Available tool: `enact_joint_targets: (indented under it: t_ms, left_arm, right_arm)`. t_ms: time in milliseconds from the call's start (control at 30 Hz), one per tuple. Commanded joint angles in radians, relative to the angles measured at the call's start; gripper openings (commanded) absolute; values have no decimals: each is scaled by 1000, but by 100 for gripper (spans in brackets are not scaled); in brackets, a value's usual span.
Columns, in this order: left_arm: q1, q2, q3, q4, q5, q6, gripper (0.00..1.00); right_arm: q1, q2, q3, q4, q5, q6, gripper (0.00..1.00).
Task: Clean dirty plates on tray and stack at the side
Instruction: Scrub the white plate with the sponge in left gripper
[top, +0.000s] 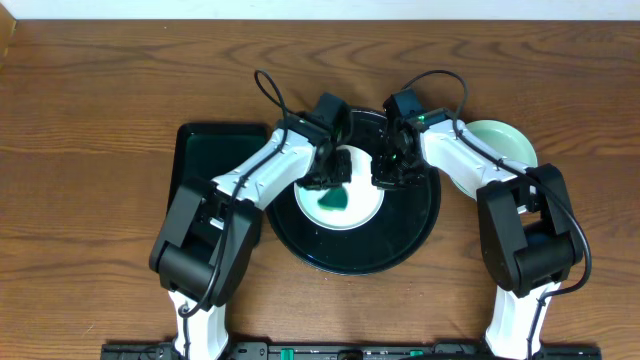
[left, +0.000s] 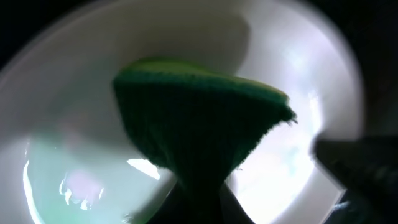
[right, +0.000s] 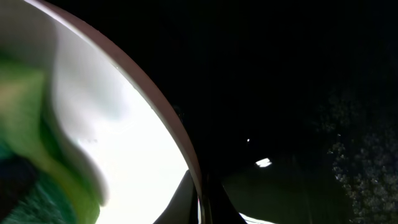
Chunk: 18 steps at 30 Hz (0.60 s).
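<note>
One white plate (top: 362, 207) lies on the round black tray (top: 415, 225). My left gripper (top: 325, 183) is shut on a green sponge (top: 334, 201) and presses it on the plate's centre. In the left wrist view the sponge (left: 199, 118) covers the middle of the plate (left: 311, 74), with the jaws (left: 199, 205) pinching it. My right gripper (top: 392, 178) is shut on the plate's right rim. In the right wrist view the rim (right: 155, 118) runs between the fingers (right: 202, 205), above the tray (right: 280, 93). A pale mint plate (top: 503, 143) lies on the table to the right of the tray.
A smaller rectangular black tray (top: 203, 152) lies left of the round tray, partly under my left arm. Both arms reach in over the round tray from the front. Wooden table (top: 90, 200) surrounds everything.
</note>
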Motion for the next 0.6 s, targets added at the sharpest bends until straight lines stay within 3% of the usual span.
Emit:
enact_joint_targets:
  t_ms: [0,67,200,367,467,567]
  left_arm:
    - [52,21,5,31,78,67,7]
    - [90,21,5,1,46,143,7]
    - [108,21,1,-118,-129,143,7]
    - [79,21,-10,-222,-135,169,7]
    - [45,21,-10,-245,-69,242,7]
    - [7,21,-10,-216,100,367,7]
  right_arm:
    - [13,39,-23,25,14,7,1]
    - [13,39,-23,25,14,6,1]
    - [13,39,-23,29,10,7,1]
    - [13,39,-24,32,-3,-5,1]
    - [13,39,-24,32,-5,-11,1]
    - [13,39,-23,33,-6,-10,1]
